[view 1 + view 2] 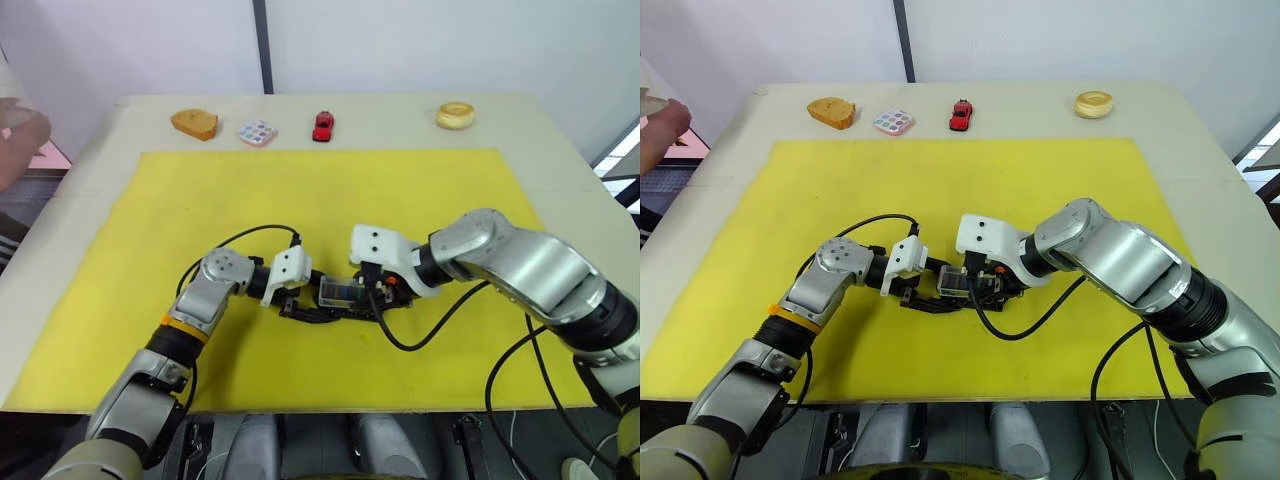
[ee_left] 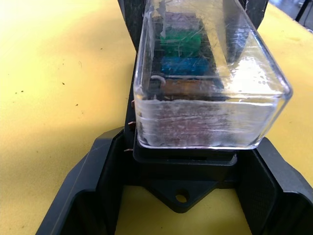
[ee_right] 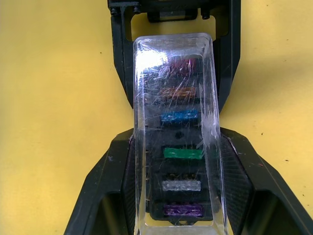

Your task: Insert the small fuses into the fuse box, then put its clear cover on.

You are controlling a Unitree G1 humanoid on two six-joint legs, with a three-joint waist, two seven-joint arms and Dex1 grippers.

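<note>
A beige table (image 1: 560,170) under a yellow mat (image 1: 300,200), before pale walls (image 1: 450,45).

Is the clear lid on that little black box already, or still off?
On. The clear cover sits over the fuse box, with the coloured fuses showing through it. Whether it is fully clicked down, I cannot tell.

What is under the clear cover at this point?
Through the clear cover, six small fuses sit in one row in the fuse box: purple, orange-brown, blue, green, grey, purple. Scratches and glare hide their seating and any second row.
</note>
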